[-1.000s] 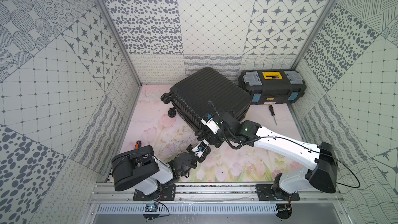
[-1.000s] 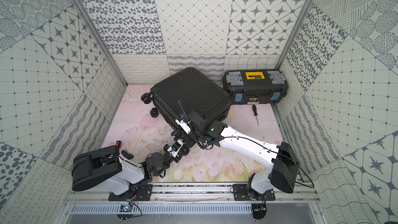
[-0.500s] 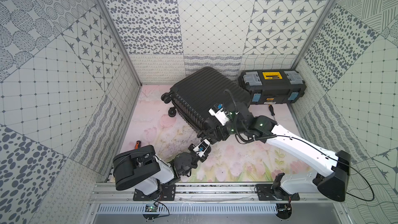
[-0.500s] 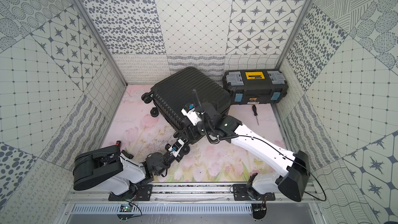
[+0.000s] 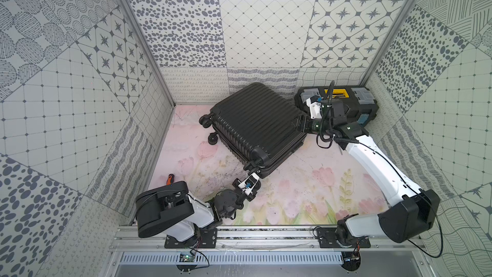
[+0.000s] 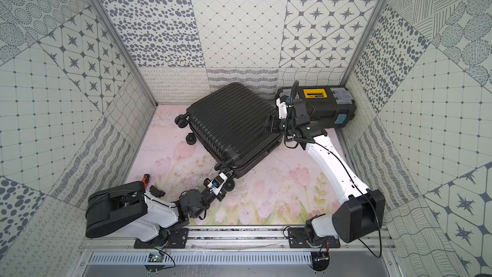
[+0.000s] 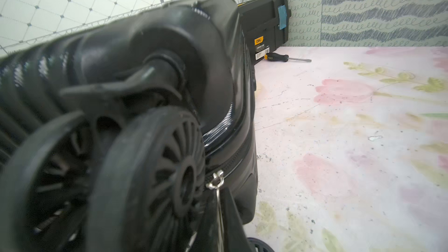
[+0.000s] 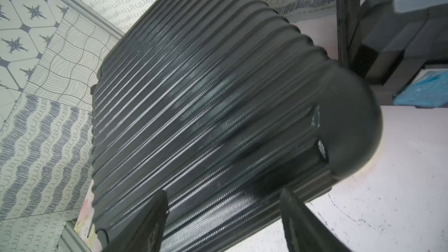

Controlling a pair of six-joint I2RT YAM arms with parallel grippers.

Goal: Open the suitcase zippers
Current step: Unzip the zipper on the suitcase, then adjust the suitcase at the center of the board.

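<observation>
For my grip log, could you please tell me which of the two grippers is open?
The right gripper, jaws wide apart, facing the suitcase; the left gripper is pinched on the zipper pull.

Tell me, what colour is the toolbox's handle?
Yellow; the toolbox handle shows best in a top view.

One suitcase point(image 5: 255, 123), one toolbox point(image 5: 368, 106) — two screwdrivers point(image 6: 146, 177), two arms point(image 5: 372, 161)

Black ribbed suitcase point(image 5: 255, 126) lying on its broad side on the flowered mat point(image 5: 292, 190), an arm at either end.
The left gripper point(image 5: 254, 173) is at its near wheeled corner. The right gripper point(image 5: 298, 124) is at the far edge, beside the black-and-yellow toolbox point(image 5: 368, 102).
</observation>
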